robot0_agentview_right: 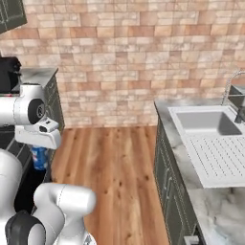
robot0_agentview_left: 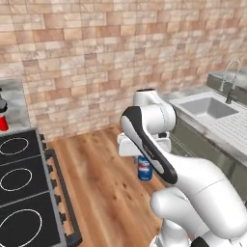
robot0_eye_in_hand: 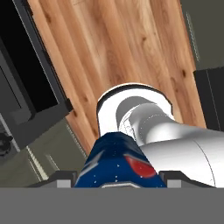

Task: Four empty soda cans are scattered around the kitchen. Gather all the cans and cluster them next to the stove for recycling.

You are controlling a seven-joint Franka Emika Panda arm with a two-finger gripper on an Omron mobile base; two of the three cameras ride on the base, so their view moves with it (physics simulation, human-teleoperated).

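The blue can sits right between the claw's two dark fingertips in the hand view, its white and red markings showing; the jaws stand partly apart, closed onto its sides, so the claw has hold of it. From the left base view the same can hangs below the hand, above the wood plank floor, partly hidden by the arm. In the right base view it shows under the white wrist, just beside the stove's edge.

The stove lies to the left, its black glass top marked with white ring burners. Beyond its far end a red can stands on the marble counter. Across the floor, the sink is set in the counter on the right, with a faucet behind it. The tan brick wall closes the room at the back.
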